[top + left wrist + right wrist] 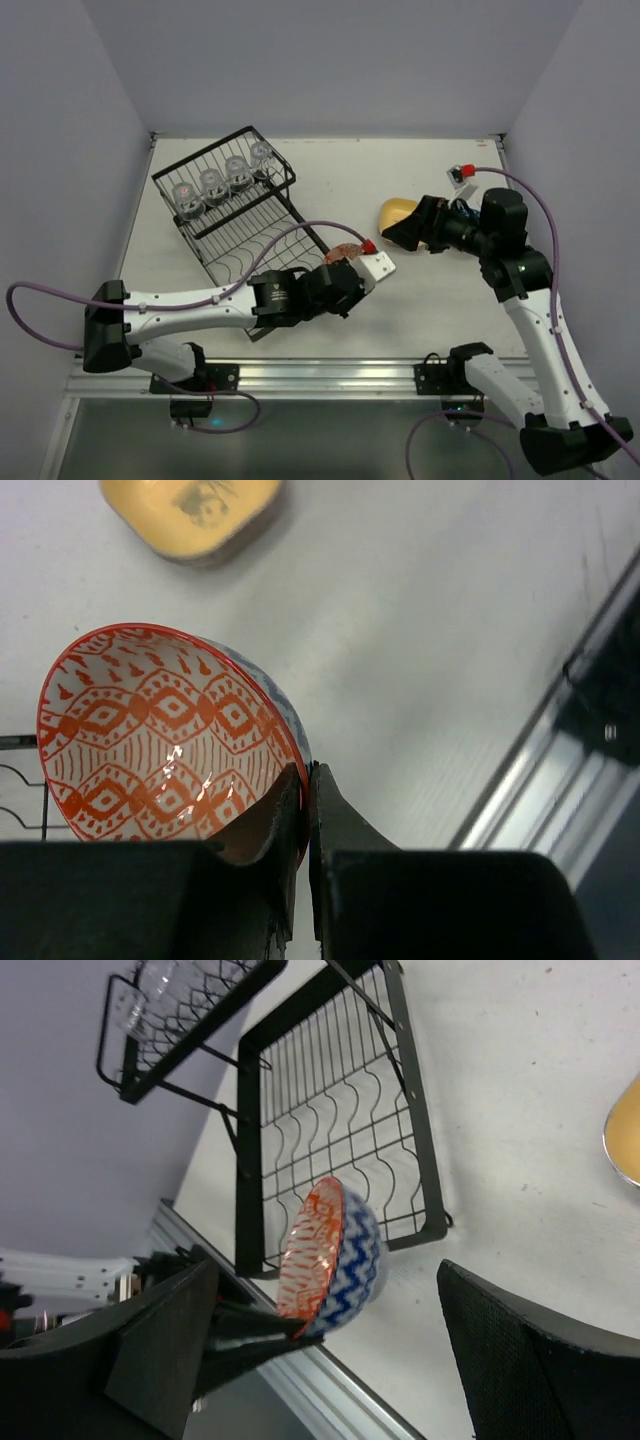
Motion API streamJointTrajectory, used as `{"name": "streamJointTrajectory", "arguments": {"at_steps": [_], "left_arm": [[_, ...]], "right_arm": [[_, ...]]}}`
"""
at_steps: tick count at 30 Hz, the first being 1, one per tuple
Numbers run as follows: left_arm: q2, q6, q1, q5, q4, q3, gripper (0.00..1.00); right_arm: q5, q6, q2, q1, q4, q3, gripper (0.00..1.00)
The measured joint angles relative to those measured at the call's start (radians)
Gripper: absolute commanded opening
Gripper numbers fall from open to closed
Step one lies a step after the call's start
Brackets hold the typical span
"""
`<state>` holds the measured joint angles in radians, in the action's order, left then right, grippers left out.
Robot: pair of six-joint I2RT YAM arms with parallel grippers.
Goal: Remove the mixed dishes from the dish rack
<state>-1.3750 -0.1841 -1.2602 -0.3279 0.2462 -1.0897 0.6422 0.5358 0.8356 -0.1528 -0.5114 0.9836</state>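
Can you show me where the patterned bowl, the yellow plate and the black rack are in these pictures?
patterned bowl (pixel 160 740): left wrist view, on its orange-patterned inside.
yellow plate (pixel 190 510): left wrist view, on the middle of its face.
black rack (pixel 247 1160): right wrist view, on its long frame bar.

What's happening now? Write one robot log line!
left gripper: shut on bowl rim | right gripper: open, near yellow plate | dish rack: four glass cups inside
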Motion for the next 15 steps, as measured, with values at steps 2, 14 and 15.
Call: {"name": "streamJointTrajectory", "arguments": {"at_steps": [2, 14, 15], "left_arm": [[-0.016, 0.035, -0.058, 0.013, 0.140, -0.046, 0.00], [-0.069, 0.174, -0.141, 0.052, 0.535, -0.126, 0.00], [-0.069, 0.183, -0.141, 0.052, 0.539, -0.126, 0.00]], "right_arm": [[-0.069, -0.048, 0.061, -0.075, -0.074, 0.065, 0.86], [-0.407, -0.145, 0.307, -0.509, -0.358, 0.152, 0.61], [-0.421, -0.143, 0.312, -0.529, -0.362, 0.152, 0.60]]}}
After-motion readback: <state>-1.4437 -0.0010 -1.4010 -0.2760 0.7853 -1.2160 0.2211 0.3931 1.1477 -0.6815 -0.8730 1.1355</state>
